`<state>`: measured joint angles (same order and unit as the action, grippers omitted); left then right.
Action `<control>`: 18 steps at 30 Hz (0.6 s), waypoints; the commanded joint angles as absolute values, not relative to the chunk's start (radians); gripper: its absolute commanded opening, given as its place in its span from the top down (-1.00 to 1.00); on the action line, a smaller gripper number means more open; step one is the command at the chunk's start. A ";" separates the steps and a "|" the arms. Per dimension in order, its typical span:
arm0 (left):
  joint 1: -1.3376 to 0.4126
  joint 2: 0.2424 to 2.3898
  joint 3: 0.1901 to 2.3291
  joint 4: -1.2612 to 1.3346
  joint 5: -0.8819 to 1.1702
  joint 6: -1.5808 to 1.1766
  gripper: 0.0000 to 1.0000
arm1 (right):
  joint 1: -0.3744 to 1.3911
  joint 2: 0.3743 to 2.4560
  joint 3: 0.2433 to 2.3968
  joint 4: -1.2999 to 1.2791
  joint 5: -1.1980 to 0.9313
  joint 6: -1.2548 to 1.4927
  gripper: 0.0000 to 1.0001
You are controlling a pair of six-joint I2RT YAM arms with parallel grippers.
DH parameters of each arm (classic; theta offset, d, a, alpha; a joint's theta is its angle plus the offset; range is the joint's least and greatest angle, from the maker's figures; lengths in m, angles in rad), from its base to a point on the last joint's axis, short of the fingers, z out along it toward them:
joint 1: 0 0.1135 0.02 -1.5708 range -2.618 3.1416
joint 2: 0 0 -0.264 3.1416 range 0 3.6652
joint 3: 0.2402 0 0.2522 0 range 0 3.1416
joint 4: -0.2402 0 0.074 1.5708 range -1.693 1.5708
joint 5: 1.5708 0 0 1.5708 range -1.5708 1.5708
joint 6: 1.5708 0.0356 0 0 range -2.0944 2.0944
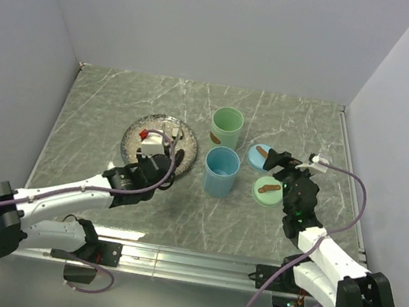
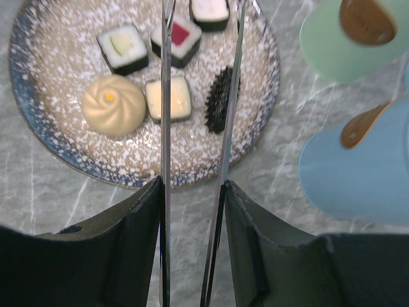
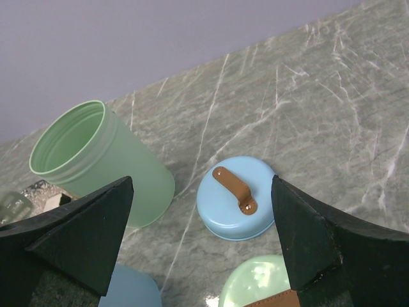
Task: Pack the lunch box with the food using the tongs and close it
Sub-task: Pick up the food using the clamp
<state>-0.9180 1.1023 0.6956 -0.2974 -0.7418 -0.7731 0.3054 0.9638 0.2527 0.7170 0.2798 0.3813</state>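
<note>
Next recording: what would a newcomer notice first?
The left gripper holds silver tongs over a speckled plate of bite-sized food, left of centre. Beside it stand an open green cup and blue cup, their two round lids lying off to the right by the open right gripper.

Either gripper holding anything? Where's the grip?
Left gripper clamps the tongs across both arms, tips over the plate. Right gripper open, empty.

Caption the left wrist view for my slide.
Tongs held in the left jaws, poised over a speckled plate of six food pieces.
</note>
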 commanded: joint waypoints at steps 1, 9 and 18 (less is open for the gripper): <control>-0.919 1.143 0.698 -0.275 -0.703 -0.796 0.04 | 0.313 0.936 0.250 0.736 0.290 0.379 -0.89; -0.884 1.157 0.693 -0.235 -0.638 -0.787 0.01 | 0.313 0.900 0.235 0.723 0.295 0.376 -0.90; -0.853 1.200 0.695 -0.183 -0.618 -0.753 0.01 | 0.313 0.861 0.221 0.710 0.307 0.370 -0.90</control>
